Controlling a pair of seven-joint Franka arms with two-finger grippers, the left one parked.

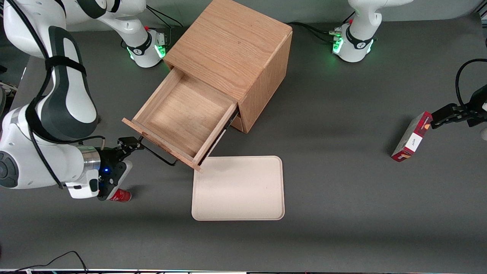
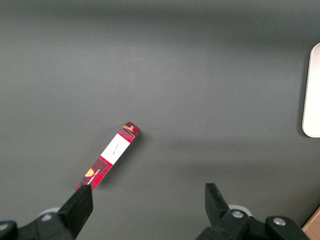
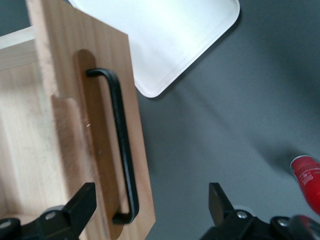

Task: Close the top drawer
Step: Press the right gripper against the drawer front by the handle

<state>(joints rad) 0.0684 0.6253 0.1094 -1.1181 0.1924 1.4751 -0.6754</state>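
**Mia:** Right wrist view first. What is the black two-finger gripper point(image 3: 150, 205) doing?

**Sam:** Its fingers point(image 3: 82, 202) are standing wide apart and holding nothing. One finger is sitting just by the thin black bar handle point(image 3: 120, 145). I cannot tell if it is touching. The other finger is hanging over the dark grey table point(image 3: 210, 125).

**Mia:** And in the front view?

**Sam:** The gripper point(image 1: 131, 145) is moving just at the end of the handle point(image 1: 158, 155), in front of the shallow light oak top drawer point(image 1: 182, 114).

**Mia:** Where is that drawer sitting?

**Sam:** It is sticking far out of the boxy light oak cabinet point(image 1: 232, 53), wide open. Its flat front is facing the working arm's end of the table.

**Mia:** What else is lying around?

**Sam:** A small red can point(image 1: 121, 195) is lying under the gripper's wrist, nearer to the front camera. A flat cream tray with round corners point(image 1: 238, 188) is lying on the table just by the drawer's corner, nearer to the camera too. A red plaid carton with a white label point(image 1: 411, 137) is lying toward the parked arm's end.
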